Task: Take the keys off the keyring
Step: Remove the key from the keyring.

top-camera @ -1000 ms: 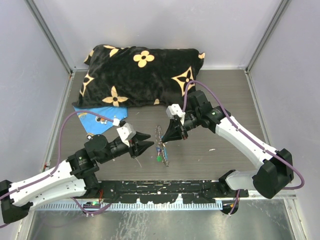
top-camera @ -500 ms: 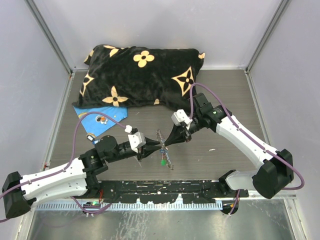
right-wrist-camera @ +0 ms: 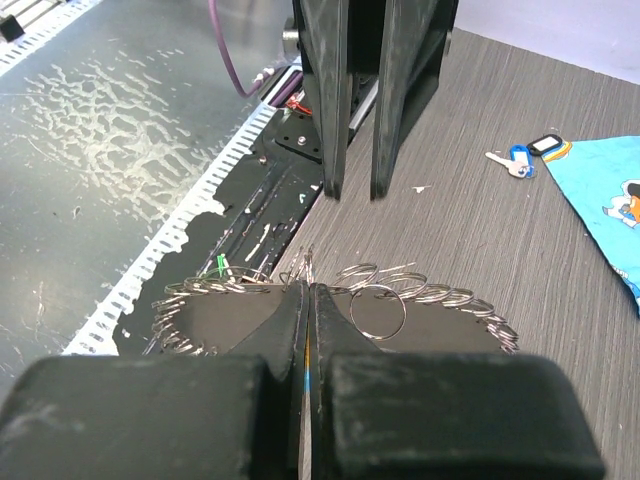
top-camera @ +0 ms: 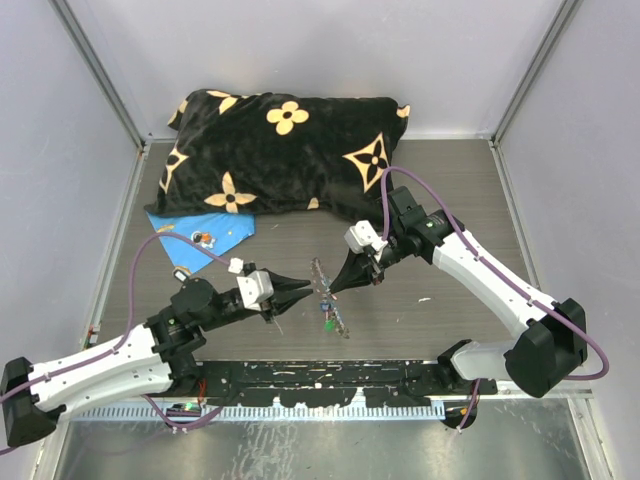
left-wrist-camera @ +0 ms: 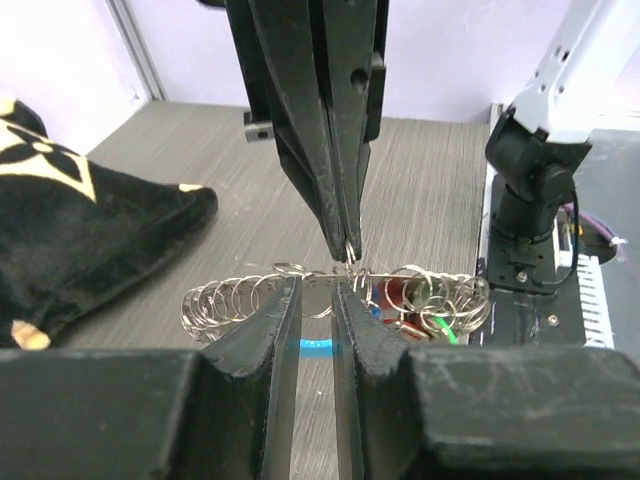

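Observation:
The keyring (top-camera: 318,268) is a chain of small silver rings held in the air between both arms. Its keys (top-camera: 327,318) hang at the near end. My right gripper (top-camera: 335,288) is shut on the chain's middle. In the right wrist view the rings (right-wrist-camera: 440,295) fan out on both sides of my shut gripper (right-wrist-camera: 308,287). My left gripper (top-camera: 305,291) points at the chain from the left, jaws a narrow gap apart. In the left wrist view my left gripper (left-wrist-camera: 317,285) shows a row of rings, and the light-blue section (left-wrist-camera: 315,347) through the gap. Red and green keys (left-wrist-camera: 400,295) lie to the right.
A black pillow (top-camera: 280,150) with tan flowers fills the back of the table. A blue sheet (top-camera: 205,232) lies by its near left corner, with loose tagged keys (right-wrist-camera: 520,160) beside it. The black rail (top-camera: 320,380) with both arm bases runs along the near edge.
My left gripper went from wide open to a narrow gap, pushed right to the chain, then eased back slightly. The right gripper stayed shut on the chain and barely moved.

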`<state>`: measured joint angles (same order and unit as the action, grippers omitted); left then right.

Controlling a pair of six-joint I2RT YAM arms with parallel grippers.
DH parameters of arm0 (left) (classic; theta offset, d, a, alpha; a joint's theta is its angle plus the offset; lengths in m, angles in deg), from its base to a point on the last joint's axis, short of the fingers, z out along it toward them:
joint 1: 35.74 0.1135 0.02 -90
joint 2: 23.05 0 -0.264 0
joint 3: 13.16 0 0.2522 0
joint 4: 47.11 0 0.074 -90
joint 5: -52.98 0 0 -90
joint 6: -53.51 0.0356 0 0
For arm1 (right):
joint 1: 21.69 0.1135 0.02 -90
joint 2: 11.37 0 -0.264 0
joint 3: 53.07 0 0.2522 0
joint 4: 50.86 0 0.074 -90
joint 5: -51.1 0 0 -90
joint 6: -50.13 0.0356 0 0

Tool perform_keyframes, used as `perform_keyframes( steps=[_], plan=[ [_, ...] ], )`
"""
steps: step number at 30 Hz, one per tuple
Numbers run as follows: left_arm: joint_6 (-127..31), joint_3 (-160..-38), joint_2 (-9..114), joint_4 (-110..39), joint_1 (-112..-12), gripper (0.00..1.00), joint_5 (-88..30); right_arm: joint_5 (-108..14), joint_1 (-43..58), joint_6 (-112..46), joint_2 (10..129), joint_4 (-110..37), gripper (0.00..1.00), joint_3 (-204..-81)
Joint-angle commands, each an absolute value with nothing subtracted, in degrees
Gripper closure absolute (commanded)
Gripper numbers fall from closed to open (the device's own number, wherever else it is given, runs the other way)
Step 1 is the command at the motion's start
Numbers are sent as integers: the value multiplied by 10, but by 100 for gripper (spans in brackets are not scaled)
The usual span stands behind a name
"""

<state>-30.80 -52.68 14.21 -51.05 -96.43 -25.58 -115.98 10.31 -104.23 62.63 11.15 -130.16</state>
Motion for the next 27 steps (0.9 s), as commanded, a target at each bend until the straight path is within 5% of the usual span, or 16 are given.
perform_keyframes(
  steps=[1,27],
  plan=[
    [-295,-546,187,-563,-964,81,-269,-1199,100,-1053,615,107,99,-1330],
    [-346,-532,248,-647,-964,77,-211,-1197,97,-1053,617,107,99,-1328]
  ],
)
